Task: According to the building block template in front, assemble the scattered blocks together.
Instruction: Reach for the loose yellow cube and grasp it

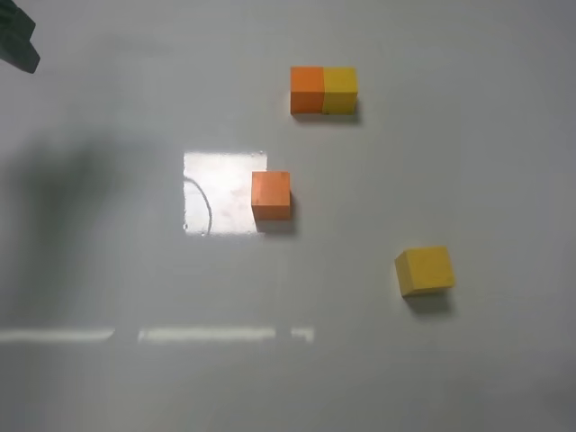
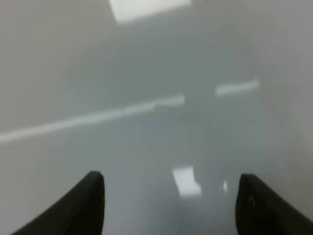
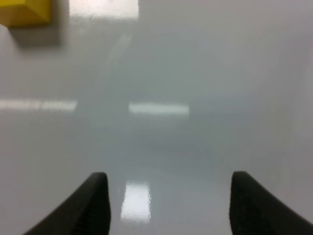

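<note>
Two cubes lying apart, yellow cube (image 1: 425, 270) at four o'clock of orange cube (image 1: 271, 195), template bar (image 1: 324, 90) at one o'clock, left gripper (image 2: 171, 205) and right gripper (image 3: 168, 200) gaping empty.

A glossy pale grey surface (image 1: 108, 378) shows a bright square glare patch (image 1: 220, 193) and thin reflected light strips (image 1: 207, 335) lower down

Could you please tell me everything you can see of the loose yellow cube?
The loose yellow cube is a plain matte block, intact, resting flat on the grey table and turned slightly askew. It sits on the right of the overhead view, apart from the orange cube and the joined template bar. Only the table touches it.
</note>
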`<state>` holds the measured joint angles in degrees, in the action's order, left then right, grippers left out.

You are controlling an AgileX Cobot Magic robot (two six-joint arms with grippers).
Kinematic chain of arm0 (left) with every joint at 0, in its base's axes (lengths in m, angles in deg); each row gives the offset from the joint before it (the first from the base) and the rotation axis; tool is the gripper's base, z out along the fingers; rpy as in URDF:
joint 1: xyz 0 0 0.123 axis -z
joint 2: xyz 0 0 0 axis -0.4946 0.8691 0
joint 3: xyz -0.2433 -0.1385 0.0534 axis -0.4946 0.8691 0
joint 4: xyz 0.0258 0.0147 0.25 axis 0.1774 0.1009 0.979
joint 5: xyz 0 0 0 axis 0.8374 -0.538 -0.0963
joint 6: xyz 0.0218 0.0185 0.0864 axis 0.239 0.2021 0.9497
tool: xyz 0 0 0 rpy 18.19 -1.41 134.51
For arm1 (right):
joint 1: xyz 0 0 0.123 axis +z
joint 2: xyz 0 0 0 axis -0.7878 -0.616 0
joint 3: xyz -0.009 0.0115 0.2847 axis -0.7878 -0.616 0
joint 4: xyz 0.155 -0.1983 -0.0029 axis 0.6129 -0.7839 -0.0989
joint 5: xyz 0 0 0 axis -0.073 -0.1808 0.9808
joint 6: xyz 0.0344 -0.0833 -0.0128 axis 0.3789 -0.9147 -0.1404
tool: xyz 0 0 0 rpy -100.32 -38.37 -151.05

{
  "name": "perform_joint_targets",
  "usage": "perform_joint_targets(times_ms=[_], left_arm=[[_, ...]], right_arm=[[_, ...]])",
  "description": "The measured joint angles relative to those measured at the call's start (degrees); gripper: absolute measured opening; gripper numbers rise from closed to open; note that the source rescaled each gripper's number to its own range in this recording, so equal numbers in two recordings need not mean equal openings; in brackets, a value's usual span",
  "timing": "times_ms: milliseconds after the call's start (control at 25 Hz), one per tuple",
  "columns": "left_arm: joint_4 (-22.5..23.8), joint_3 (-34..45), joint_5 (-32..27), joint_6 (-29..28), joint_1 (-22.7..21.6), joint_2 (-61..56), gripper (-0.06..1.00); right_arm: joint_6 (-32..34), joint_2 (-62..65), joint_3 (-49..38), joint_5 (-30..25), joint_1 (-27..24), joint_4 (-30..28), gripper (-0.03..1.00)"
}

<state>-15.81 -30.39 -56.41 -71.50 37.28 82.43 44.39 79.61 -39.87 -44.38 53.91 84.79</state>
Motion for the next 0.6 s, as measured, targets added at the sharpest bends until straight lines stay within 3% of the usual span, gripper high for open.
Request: perform_joint_targets(times_ms=[160,320,600], left_arm=[[-0.4,6.8,1.0,0.5,-8.5,-3.2,0.46],[-0.8,12.2,2.1,0.6,-13.7,-9.1,0.46],[-3.7,21.7,1.2,1.1,-15.1,-24.0,0.46]], right_arm=[[0.0,0.0,0.0,0.0,0.0,0.0,0.32],[0.0,0.0,0.0,0.0,0.0,0.0,0.32],[0.0,0.0,0.0,0.0,0.0,0.0,0.32]])
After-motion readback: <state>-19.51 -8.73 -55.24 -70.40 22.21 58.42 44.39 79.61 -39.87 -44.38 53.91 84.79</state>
